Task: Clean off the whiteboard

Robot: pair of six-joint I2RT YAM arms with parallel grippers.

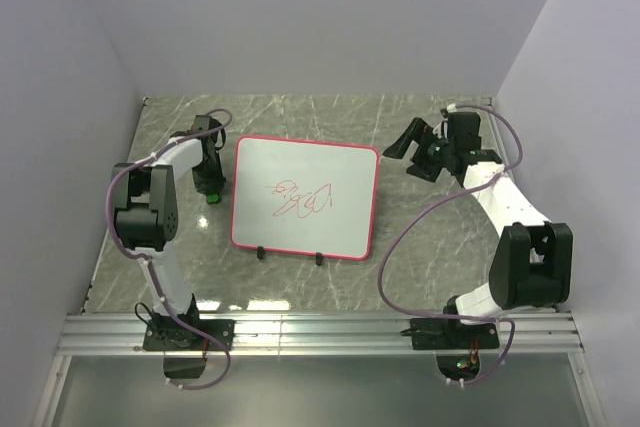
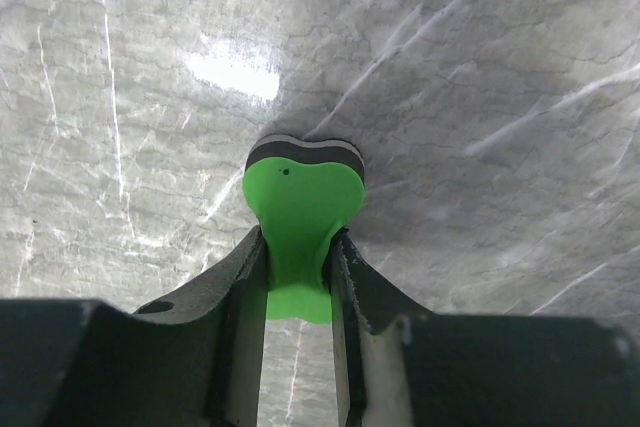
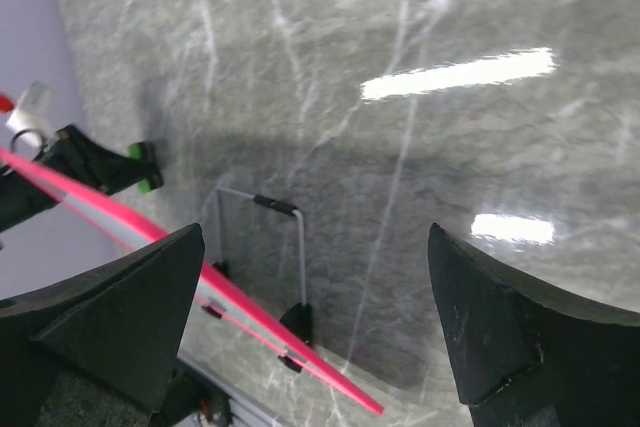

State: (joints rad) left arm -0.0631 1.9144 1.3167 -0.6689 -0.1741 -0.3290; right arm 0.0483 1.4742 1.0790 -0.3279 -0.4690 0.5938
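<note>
Gripping the eraser (image 2: 300, 192) by its green body, the left pincer (image 2: 298, 247) is clamped snug on it, dark pad turned away from the wrist so it can meet a surface first. It sits low over the table (image 1: 300, 117) just left of the board (image 1: 290, 162); whether the pad touches the table, I cannot tell. The board lies mid-table between the arms, red scribbles (image 1: 303, 199) untouched near its centre, two black clips (image 1: 261, 252) on its near edge. Over on the right, the right pincer (image 1: 416, 154) hangs spread wide with nothing in it, just off the board's right edge and well above the table. Next call: carry that eraser right, onto the marks.
</note>
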